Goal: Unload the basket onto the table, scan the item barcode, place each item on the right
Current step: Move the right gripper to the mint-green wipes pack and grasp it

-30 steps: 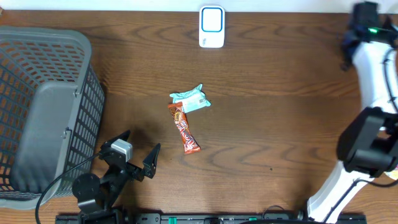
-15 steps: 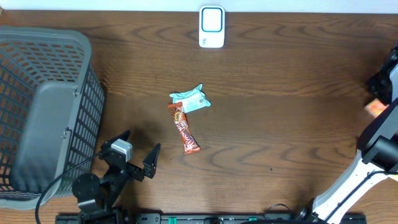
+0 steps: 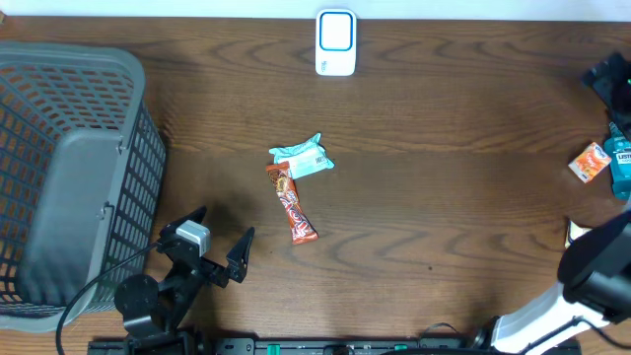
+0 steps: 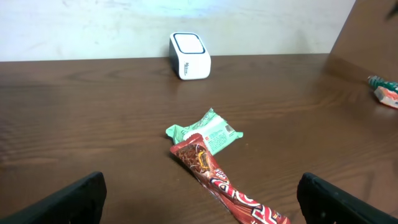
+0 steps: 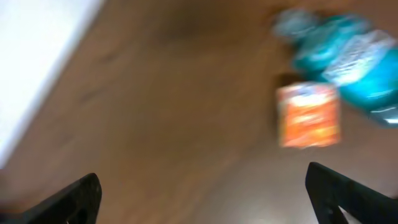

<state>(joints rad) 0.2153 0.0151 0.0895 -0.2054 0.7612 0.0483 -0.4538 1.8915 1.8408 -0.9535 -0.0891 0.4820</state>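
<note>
A white barcode scanner with a blue face [image 3: 335, 42] stands at the table's far edge, also in the left wrist view [image 4: 189, 56]. Mid-table lie a mint-green packet [image 3: 303, 158] [image 4: 205, 132] and, touching it, a red candy bar [image 3: 292, 203] [image 4: 224, 186]. My left gripper [image 3: 219, 237] [image 4: 202, 208] hovers open above the table, left of the bar's near end. My right gripper [image 5: 205, 205] is open and holds nothing, above bare wood near an orange packet [image 5: 308, 115] [image 3: 590, 162] and a teal bottle [image 5: 348, 59] [image 3: 621, 163]. That view is blurred.
A large grey mesh basket [image 3: 69, 177] fills the left side of the table. The right arm's white links [image 3: 582, 286] hang over the right front corner. Its dark end [image 3: 608, 76] shows at the far right edge.
The right arm has risen a little over the table's right side, uncovering the orange packet and teal bottle, and its jaws have opened. The left arm and the middle items have not moved.
</note>
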